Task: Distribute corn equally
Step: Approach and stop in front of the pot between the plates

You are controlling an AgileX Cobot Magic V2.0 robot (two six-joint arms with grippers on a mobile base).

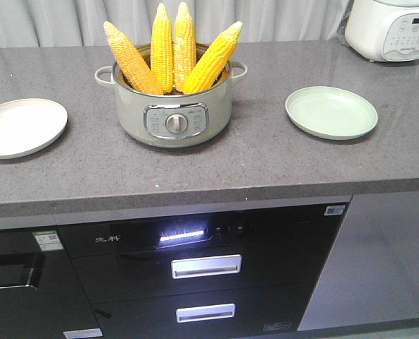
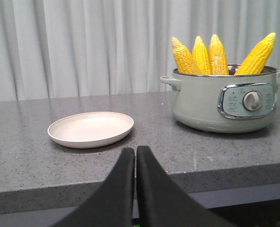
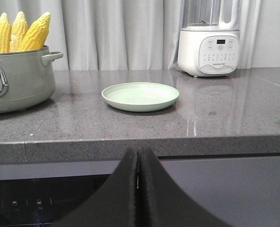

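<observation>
Near, short of the counter [image 1: 251,162] edge: left gripper [image 2: 135,151] and right gripper [image 3: 138,152], each pressed closed on nothing. Mid-counter: cream plate [image 1: 22,127] left and green plate [image 1: 331,111] right, both bare, with the pot [image 1: 172,116] between them holding all four corn cobs [image 1: 172,53] upright. Judged stage: distribution not begun; the next move calls for opening one gripper and reaching over the pot to a cob tip.

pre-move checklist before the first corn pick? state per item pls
1. corn: four cobs standing in the pot, tips exposed: ok.
2. white plate has nothing on it: ok.
3. green plate has nothing on it: ok.
4. left gripper open for a grasp: not ok, shut.
5. right gripper open for a grasp: not ok, shut.
6. Cob bases loose inside the pot: cannot tell, the wall hides them.
</observation>
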